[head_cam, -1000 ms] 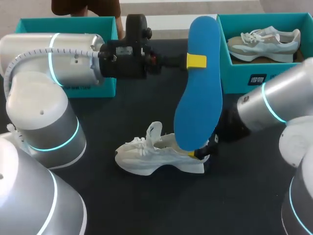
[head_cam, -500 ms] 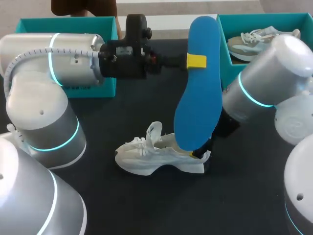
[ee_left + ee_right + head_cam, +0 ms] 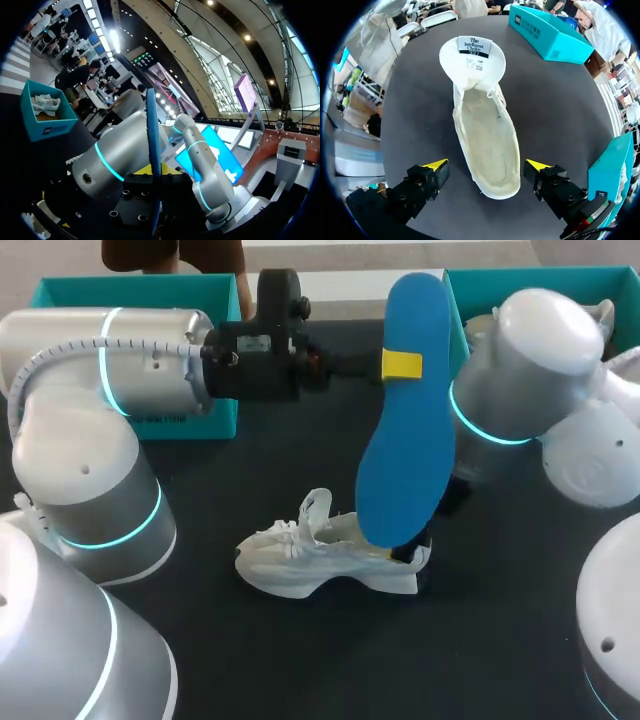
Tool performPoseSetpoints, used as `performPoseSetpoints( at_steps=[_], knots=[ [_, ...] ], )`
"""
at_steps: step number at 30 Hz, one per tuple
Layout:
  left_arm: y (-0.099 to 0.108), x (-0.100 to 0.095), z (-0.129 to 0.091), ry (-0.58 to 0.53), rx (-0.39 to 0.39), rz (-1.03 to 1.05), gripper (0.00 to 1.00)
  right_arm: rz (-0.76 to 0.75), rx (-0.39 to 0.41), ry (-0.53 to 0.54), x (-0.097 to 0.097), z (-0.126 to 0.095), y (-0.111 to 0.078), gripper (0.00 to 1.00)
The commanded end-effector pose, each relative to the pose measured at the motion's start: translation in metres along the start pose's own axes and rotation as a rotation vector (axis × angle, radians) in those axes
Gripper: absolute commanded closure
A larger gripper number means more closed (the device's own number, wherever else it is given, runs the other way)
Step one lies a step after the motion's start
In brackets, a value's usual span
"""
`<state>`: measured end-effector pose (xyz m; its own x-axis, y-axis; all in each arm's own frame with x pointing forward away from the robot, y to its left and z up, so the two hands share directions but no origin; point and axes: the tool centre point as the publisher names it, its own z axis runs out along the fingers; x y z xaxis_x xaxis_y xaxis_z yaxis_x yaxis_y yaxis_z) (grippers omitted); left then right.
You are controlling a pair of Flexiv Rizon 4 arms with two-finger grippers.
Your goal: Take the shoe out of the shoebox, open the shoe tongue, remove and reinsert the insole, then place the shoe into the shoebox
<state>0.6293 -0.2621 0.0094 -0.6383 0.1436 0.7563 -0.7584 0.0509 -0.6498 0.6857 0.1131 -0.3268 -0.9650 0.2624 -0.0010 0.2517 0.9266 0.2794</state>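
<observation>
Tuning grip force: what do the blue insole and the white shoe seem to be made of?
Insole: probably foam, smooth matte blue; thin, yet standing straight in the left gripper. Shoe: apparently textile upper, matte off-white, its tongue folded back softly; the inner lining looks fibrous.

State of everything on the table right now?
insole: out of the shoe, held upright
left claw: shut on the insole
shoe: on the table, tongue pulled open, no insole inside
right claw: open, fingers either side of the shoe's heel
left shoebox: open
right shoebox: open

Plain dark matte tabletop
</observation>
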Motion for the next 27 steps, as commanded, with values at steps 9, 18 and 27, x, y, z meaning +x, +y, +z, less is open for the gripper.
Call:
performPoseSetpoints(
  at_steps=[9,18,27],
  knots=[
    [0.001,0.000,0.000,0.001,0.003,0.000,1.00,0.002,0.009,-0.006,0.001,0.003,0.002,0.00],
    [0.001,0.000,0.000,0.001,0.003,0.000,1.00,-0.039,0.000,-0.009,-0.018,0.006,0.030,0.00],
    [0.001,0.000,0.000,0.001,0.003,0.000,1.00,-0.101,-0.008,0.050,-0.036,0.057,0.041,0.00]
  ],
)
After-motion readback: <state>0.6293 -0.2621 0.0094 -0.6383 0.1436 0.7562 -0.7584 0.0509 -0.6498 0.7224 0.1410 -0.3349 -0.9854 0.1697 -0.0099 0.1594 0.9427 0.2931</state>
